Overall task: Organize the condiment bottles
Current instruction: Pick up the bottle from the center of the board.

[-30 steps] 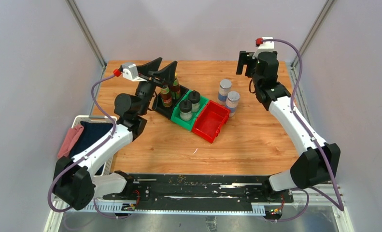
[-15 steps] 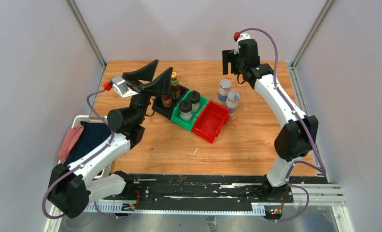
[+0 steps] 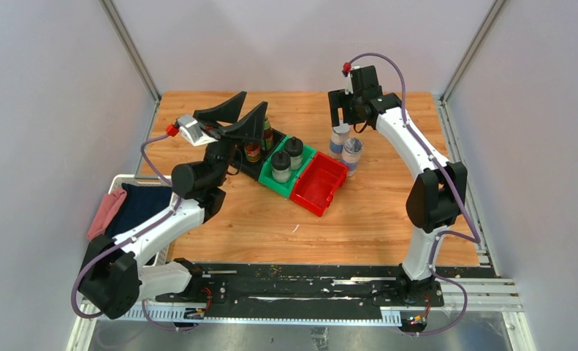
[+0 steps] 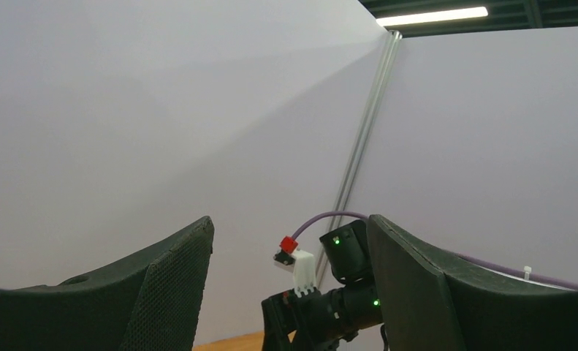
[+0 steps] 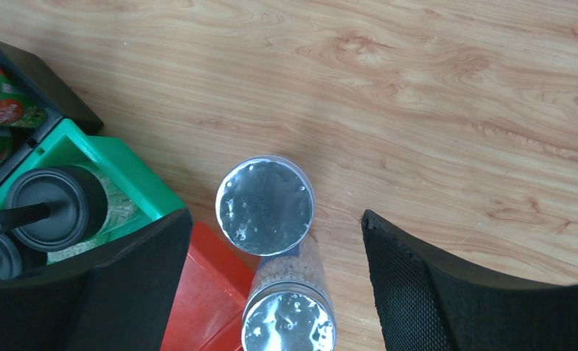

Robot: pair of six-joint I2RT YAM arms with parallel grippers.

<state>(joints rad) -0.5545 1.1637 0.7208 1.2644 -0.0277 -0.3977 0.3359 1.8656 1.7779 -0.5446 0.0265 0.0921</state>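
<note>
Two silver-lidded shakers (image 3: 340,137) (image 3: 352,152) stand on the wood table right of the bins. In the right wrist view their lids (image 5: 265,206) (image 5: 289,322) lie straight below, between my fingers. My right gripper (image 3: 342,110) (image 5: 276,219) is open and empty, hovering above the far shaker. Two brown yellow-capped bottles (image 3: 253,151) (image 3: 267,135) stand in the black bin (image 3: 242,162). Two black-capped clear bottles (image 3: 280,166) (image 3: 294,151) (image 5: 55,208) stand in the green bin (image 3: 300,170) (image 5: 136,183). My left gripper (image 3: 234,121) (image 4: 289,227) is open and empty, raised above the black bin, pointing at the back wall.
The red bin (image 3: 318,183) (image 5: 205,292) sits next to the green one, with nothing in it. A white basket with cloths (image 3: 125,208) sits at the table's left edge. The right arm's wrist (image 4: 344,292) shows in the left wrist view.
My right arm has swung left from the back right corner to above the shakers. My left gripper has stayed open and shifted slightly over the black bin.
</note>
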